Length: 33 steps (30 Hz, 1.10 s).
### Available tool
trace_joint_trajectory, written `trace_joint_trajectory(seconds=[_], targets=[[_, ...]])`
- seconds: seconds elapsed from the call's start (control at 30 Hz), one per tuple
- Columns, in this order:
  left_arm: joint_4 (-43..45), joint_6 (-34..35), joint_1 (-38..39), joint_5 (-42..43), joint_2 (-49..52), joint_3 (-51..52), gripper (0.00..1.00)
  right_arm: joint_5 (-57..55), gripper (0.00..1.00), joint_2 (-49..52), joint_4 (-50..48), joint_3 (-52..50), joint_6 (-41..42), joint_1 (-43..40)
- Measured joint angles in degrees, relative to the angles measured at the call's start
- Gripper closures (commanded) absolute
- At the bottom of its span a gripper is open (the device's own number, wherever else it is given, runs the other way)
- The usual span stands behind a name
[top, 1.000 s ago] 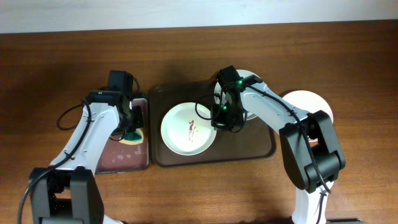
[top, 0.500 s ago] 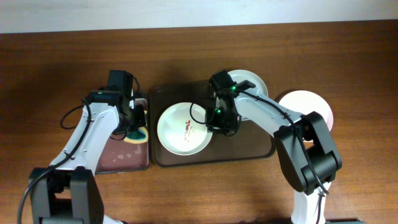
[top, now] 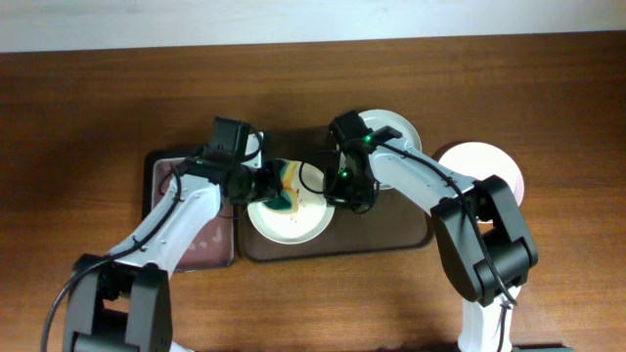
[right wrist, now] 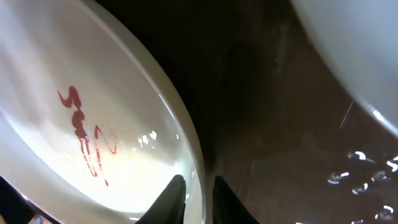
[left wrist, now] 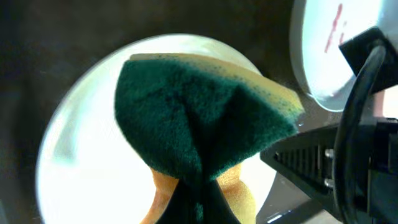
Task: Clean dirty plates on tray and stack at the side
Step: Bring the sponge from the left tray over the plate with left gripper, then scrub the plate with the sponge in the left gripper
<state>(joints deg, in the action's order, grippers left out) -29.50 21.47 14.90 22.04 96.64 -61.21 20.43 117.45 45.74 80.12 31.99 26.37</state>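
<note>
A pale plate (top: 293, 217) with red smears lies at the left of the dark brown tray (top: 391, 233). My right gripper (top: 344, 193) is part open around its right rim; in the right wrist view the fingers (right wrist: 198, 196) straddle the rim beside the smear on the plate (right wrist: 81, 124). My left gripper (top: 264, 184) is shut on a green-and-yellow sponge (top: 284, 186) and holds it over the plate's upper left. In the left wrist view the sponge (left wrist: 199, 118) covers much of the plate (left wrist: 74, 162). A second plate (top: 396, 129) sits at the tray's back right. A pinkish-white plate (top: 487, 164) lies on the table at the right.
A smaller black-rimmed sponge tray (top: 196, 240) lies left of the brown tray. The second plate, with a red smear, shows in the left wrist view (left wrist: 323, 56) behind my right arm (left wrist: 354, 137). It also shows in the right wrist view (right wrist: 354, 50).
My left gripper has lifted the sponge off the sponge tray and moved right over the plate. My right gripper slid the plate slightly left, then held still.
</note>
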Motion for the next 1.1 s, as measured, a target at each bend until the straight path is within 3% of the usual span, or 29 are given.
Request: trace_joint_trajectory(seconds=[0.23,0.47,0.6,0.77,0.97,1.1], targets=[[9.29,1.27,3.19,4.35,0.0,7.28,1.0,0.0,0.83,0.02,0.07,-0.09,0.37,0.0],[14.58,4.74,6.23,3.61,2.32,7.76,1.0,0.0,0.83,0.02,0.07,-0.11,0.37,0.0],[14.71,5.75,6.54,1.29,5.38,7.72,1.0,0.0,0.83,0.02,0.09,-0.11,0.37,0.0],[8.24,6.05,4.98,-3.58,4.96,6.69,1.0,0.33,0.83,0.02,0.24,-0.11,0.42,0.07],[4.37,5.6,1.55,-8.76,0.11,7.08,1.0,0.35,0.81,0.02,1.75,-0.11,0.42,0.2],[4.98,5.57,1.57,-7.37,-5.14,7.21,1.0,0.02,0.81,0.02,1.79,-0.15,0.52,0.2]])
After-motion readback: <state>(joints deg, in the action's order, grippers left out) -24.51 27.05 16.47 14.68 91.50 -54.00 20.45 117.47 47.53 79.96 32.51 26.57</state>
